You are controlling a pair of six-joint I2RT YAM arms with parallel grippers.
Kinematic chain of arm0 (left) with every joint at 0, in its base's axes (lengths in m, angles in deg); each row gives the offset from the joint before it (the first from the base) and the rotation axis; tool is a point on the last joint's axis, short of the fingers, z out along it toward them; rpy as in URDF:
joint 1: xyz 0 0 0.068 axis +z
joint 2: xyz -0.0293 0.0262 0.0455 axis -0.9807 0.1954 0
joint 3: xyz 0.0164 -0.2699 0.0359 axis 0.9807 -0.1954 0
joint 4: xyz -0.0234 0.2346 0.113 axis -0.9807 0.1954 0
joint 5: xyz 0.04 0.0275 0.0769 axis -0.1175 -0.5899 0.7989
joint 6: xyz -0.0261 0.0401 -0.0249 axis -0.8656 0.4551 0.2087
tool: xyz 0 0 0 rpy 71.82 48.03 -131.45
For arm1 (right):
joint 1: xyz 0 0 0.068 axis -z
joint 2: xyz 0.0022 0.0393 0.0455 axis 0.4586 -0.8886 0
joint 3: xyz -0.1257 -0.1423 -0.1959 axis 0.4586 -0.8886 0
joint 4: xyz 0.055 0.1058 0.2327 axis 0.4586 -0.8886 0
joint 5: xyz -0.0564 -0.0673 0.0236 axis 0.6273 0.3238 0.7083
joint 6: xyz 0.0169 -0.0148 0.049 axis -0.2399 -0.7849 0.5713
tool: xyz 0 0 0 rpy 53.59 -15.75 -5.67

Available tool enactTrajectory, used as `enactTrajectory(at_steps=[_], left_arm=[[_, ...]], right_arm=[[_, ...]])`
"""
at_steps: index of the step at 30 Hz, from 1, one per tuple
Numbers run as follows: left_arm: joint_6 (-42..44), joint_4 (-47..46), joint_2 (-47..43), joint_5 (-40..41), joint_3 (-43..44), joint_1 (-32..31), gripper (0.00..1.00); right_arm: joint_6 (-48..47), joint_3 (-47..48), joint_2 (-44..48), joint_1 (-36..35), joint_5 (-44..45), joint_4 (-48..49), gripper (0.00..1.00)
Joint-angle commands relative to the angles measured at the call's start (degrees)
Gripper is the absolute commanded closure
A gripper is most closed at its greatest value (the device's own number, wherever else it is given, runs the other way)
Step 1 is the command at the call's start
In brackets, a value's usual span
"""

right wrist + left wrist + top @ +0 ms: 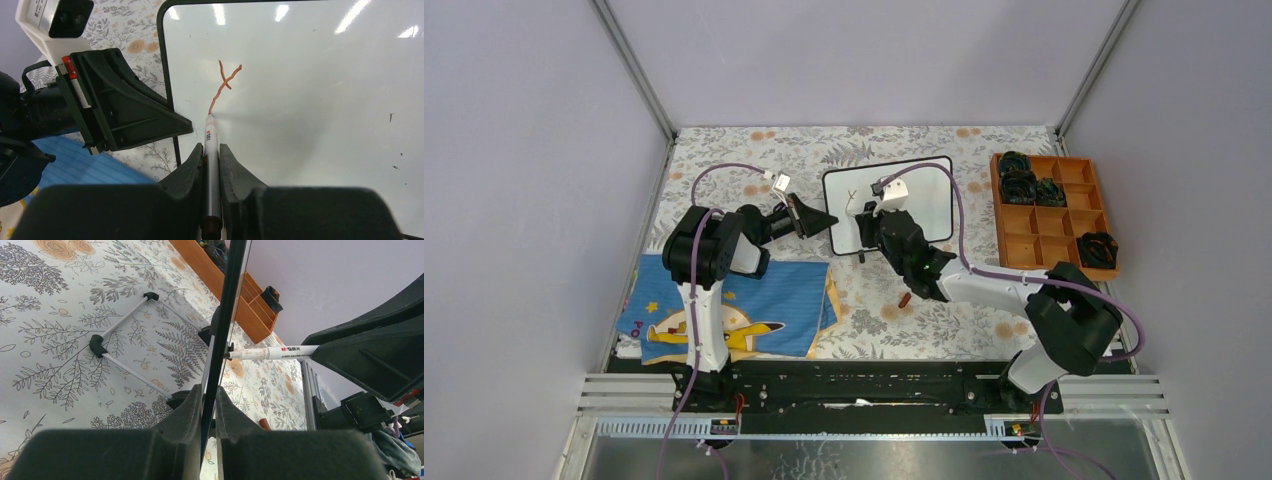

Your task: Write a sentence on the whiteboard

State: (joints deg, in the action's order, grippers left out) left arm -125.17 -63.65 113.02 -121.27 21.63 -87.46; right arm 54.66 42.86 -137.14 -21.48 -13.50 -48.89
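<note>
Pale lilac walls (pixel 524 150) enclose a flower-printed surface (pixel 754 160), with a blue cartoon cloth (pixel 754 300) at left. The left claw (pixel 209 405) clamps the edge of the whiteboard (pixel 924 195) standing mid-surface. The right claw (pixel 212 150) pinches a marker (pixel 210 135), its tip on a reddish stroke (pixel 222 85). The orange tray (pixel 996 210) at right holds dark bundles (pixel 1017 178) in some compartments.

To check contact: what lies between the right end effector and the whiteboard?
A white marker, gripped by the right end effector; its tip touches the whiteboard at the end of a reddish stroke. The right wrist view shows it.
</note>
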Motion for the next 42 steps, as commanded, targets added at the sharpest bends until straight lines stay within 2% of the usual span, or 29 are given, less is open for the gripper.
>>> enactTrajectory(at_steps=[1,10,29,42], left_arm=[[0.6,-3.9,-0.1,0.2,-0.6,0.8,1.0],[0.7,-3.8,-0.3,0.1,-0.8,0.7,1.0],[1.1,-3.8,-0.1,0.0,-0.8,0.7,1.0],[1.1,-3.8,-0.1,0.0,-0.9,0.7,1.0]], right_arm=[[0.0,-0.5,3.2,-0.1,1.3,-0.3,1.0],[-2.5,-1.1,8.4,1.6,6.5,0.7,1.0],[-2.3,3.2,3.6,2.5,3.9,1.4,1.0],[-1.5,2.4,2.4,2.5,3.5,0.3,1.0]])
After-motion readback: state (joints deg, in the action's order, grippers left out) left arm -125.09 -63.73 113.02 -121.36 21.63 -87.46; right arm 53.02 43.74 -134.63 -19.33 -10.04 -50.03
